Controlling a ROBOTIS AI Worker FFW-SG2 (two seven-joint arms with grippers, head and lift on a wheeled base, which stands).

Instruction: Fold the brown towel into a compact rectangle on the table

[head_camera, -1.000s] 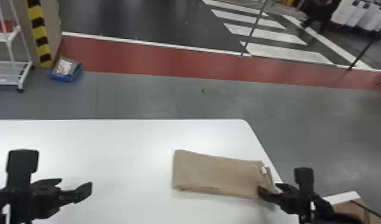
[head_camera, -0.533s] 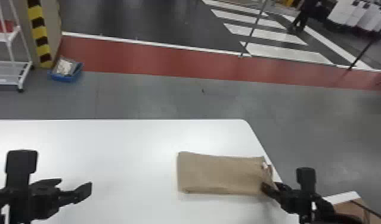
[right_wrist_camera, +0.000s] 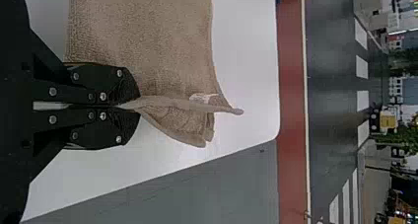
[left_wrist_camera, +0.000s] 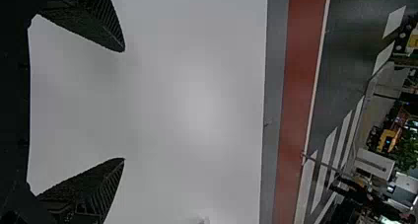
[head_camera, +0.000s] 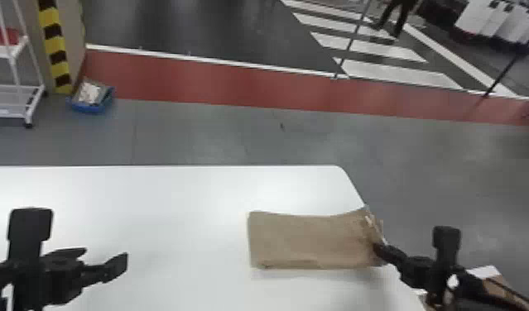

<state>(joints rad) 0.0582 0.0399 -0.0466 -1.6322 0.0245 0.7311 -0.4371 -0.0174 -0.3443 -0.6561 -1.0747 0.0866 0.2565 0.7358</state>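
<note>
Brown towel [head_camera: 308,242] seen at head view's 5 o'clock on bench [head_camera: 151,202], its 3 o'clock end pinched by right claw [right_wrist_camera: 138,105], left claw [left_wrist_camera: 123,105] spread empty; folds could be skewed by one-sided pull.

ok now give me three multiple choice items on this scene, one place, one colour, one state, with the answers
1. Where is the towel?
A) table's left end
B) by the table's right edge
C) on the floor

2. Colour of the container on the floor?
A) blue
B) green
C) black

3. The right gripper is:
A) open over the towel
B) shut on nothing
C) shut on the towel

Key:
1 B: its end reaches that edge
2 A: its wall shows blue
3 C: cloth is pinched between its fingers
</note>
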